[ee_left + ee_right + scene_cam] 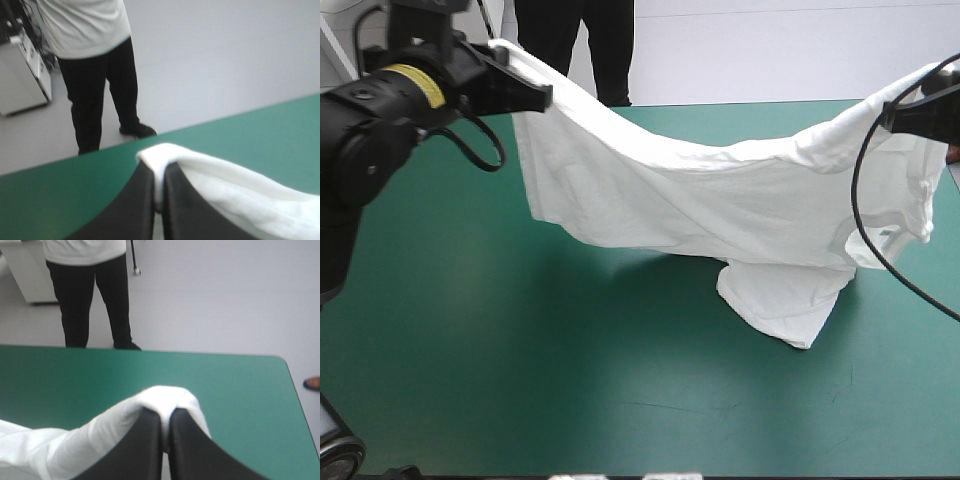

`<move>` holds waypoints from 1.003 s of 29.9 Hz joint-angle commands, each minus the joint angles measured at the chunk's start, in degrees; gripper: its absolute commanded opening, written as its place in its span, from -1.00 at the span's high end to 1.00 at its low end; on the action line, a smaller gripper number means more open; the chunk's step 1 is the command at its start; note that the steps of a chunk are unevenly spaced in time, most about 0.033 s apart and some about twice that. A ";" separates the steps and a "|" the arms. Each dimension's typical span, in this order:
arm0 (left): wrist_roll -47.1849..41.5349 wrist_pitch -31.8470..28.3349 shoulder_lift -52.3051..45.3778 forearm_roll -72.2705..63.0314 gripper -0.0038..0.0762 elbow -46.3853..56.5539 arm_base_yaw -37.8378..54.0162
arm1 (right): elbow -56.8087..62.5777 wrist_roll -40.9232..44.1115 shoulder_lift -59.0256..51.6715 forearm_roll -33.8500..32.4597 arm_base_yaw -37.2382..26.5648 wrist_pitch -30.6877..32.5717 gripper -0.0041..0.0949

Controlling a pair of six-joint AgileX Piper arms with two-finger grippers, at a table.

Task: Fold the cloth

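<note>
hanging between the two raised arms, the white t-shirt (720, 200) spans the table in a sagging band, high at both ends and drooping through the middle above the teal-green cover (470, 350). the left gripper (542, 97) grips one end of it up over the far left part of the table. in the left wrist view its black fingers (142, 210) stand all but closed, with a fold of white cloth pinched between them and bulging over their tips, and the rest of the shirt trails away to one side. the right gripper (892, 118) grips the other end at the table's right side. in the right wrist view its black fingers (145, 445) are likewise nearly together, with a rounded bunch of cloth wrapped over the tips and more cloth running off toward the other arm. the shirt's lowest part is doubled under itself, nearer the right gripper than the left, and it reaches down to the cover and appears to rest on it. a loose part hangs free just below the right gripper. a soft shadow lies on the cover under the span.
</note>
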 commanded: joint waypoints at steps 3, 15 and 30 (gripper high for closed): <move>2.69 -2.09 -2.31 3.29 0.93 -13.26 0.14 | -15.87 -2.38 2.33 3.41 -0.41 -4.01 0.95; 6.14 -15.92 -3.07 -0.86 0.93 -21.85 0.14 | -41.28 -4.48 10.00 7.92 -0.41 -9.43 0.95; 6.55 -3.31 5.66 9.89 0.93 -22.70 0.14 | -32.11 -1.72 16.74 6.87 -0.41 -1.90 0.95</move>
